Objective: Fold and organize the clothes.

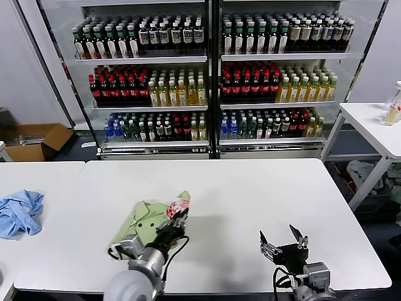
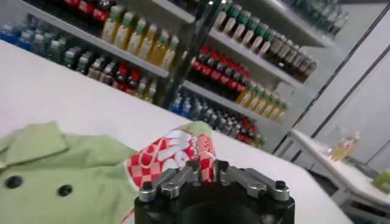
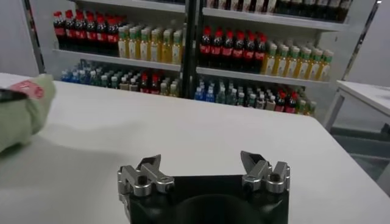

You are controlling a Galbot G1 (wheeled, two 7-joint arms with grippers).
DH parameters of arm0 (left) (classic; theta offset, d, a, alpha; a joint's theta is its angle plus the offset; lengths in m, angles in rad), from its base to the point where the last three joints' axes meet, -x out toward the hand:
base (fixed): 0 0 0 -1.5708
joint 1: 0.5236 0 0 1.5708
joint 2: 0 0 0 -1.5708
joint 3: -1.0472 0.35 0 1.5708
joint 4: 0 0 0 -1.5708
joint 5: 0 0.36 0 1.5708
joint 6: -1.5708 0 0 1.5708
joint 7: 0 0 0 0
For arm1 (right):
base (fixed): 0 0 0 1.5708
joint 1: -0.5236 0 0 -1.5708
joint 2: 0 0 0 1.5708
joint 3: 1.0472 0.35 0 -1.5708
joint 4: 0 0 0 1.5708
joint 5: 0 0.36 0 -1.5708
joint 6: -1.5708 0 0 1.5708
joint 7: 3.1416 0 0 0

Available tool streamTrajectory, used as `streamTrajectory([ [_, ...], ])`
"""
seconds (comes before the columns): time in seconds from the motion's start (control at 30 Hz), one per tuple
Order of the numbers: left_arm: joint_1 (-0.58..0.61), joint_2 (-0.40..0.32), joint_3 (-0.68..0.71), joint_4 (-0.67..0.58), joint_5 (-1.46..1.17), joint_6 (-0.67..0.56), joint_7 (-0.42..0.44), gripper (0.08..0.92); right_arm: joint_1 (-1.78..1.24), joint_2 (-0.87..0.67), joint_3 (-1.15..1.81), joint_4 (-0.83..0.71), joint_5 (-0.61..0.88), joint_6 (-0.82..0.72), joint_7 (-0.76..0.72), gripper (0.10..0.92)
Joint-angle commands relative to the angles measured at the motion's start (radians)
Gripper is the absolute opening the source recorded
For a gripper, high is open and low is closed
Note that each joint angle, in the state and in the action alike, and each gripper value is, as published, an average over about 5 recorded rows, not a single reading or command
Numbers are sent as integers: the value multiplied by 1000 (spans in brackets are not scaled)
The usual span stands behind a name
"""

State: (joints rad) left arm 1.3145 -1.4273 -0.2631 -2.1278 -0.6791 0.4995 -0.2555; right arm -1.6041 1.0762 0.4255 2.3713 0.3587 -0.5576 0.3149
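The light green polo shirt (image 1: 145, 219) lies bunched on the white table (image 1: 250, 200), collar and dark buttons toward the left, red-and-white checkered print (image 1: 179, 205) turned up at its right end. My left gripper (image 1: 178, 219) is shut on a fold of that printed cloth; the left wrist view shows the checkered fabric (image 2: 164, 155) pinched between the fingers at my left gripper (image 2: 206, 171). My right gripper (image 1: 283, 242) is open and empty over the table's front right, apart from the shirt; its wrist view shows my right gripper (image 3: 201, 163) with jaws wide and the shirt (image 3: 24, 109) far off.
A light blue garment (image 1: 20, 212) lies on the adjoining table at the left. Glass-door shelves of bottles (image 1: 207, 69) stand behind the table. A second white table (image 1: 373, 125) with bottles is at the back right. A cardboard box (image 1: 37, 141) sits on the floor.
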Motion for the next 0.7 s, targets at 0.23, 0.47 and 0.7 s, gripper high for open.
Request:
streamTrajectory([
  [0.23, -32, 60, -27, -21, 162, -131, 145, 463, 235, -7, -113, -114, 167, 4, -27, 823],
  [0.47, 86, 234, -274, -35, 292, -205, 179, 671, 471, 110, -440, -302, 307, -20, 17, 823],
  [0.7, 200, 222, -343, -93, 294, -202, 160, 815, 604, 191, -574, -540, 338, -21, 39, 823],
])
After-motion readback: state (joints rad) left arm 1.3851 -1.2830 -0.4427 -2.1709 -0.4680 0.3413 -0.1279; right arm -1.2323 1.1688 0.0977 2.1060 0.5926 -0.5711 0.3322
